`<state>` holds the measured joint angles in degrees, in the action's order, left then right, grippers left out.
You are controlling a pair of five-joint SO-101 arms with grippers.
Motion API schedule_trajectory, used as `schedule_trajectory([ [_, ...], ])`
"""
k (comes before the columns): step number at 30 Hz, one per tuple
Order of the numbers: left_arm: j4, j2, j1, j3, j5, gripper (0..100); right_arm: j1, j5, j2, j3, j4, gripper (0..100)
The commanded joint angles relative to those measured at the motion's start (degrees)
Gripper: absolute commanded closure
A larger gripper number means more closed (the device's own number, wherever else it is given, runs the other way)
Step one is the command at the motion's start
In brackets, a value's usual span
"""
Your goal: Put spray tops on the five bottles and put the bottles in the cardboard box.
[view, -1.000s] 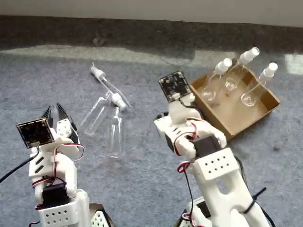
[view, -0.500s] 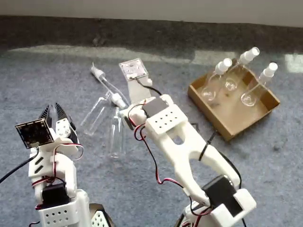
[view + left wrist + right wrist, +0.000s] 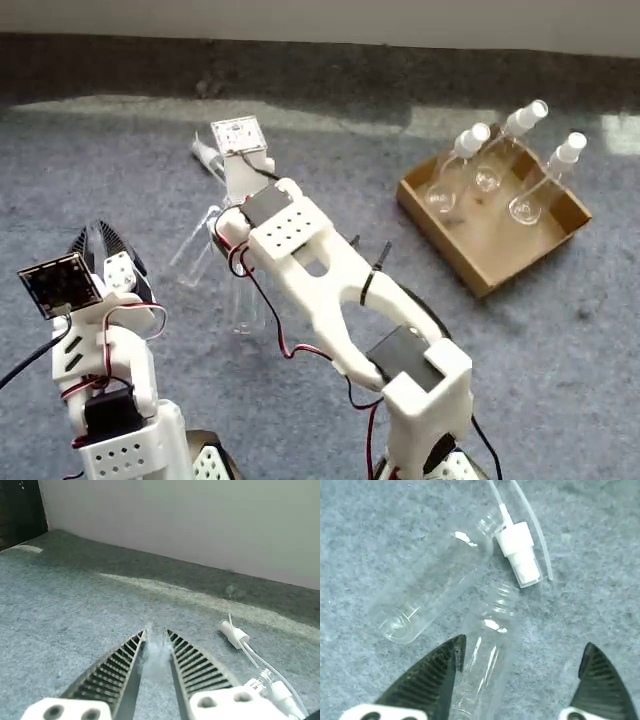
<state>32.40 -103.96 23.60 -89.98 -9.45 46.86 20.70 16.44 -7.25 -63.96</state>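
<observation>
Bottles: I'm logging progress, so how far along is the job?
Done: three capped bottles sit in the cardboard box. In hand: the right tool hovers open over one of two bare bottles lying on the carpet, gripping nothing yet. Left: both need spray tops, which lie loose nearby, then boxing.

carpet [image 3: 560, 380]: grey, speckled throughout | bottles [image 3: 427, 592]: clear, colourless | spray tops [image 3: 520, 550]: white | cardboard box [image 3: 440, 240]: brown | arms [image 3: 330, 270]: white, crossed by red and black wires [image 3: 262, 305] | left gripper [image 3: 156, 632], right gripper [image 3: 524, 642]: black, ribbed, white-based
</observation>
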Motion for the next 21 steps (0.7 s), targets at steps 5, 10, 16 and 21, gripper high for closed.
schedule_trajectory([
  [5,-1.32,-0.57,0.13,2.68,-0.70,99,1.63,0.70,4.62,-7.16,-0.31,68.1],
  [10,-1.14,-0.57,-1.89,2.68,-0.35,99,1.45,0.70,9.45,-7.16,1.36,68.4],
  [16,-1.05,-0.57,-2.07,2.59,-0.35,99,1.27,0.44,11.03,-6.99,-6.55,72.6],
  [21,-1.23,-0.57,-2.07,2.15,-0.35,99,0.13,-10.29,11.12,-6.90,-6.37,84.8],
])
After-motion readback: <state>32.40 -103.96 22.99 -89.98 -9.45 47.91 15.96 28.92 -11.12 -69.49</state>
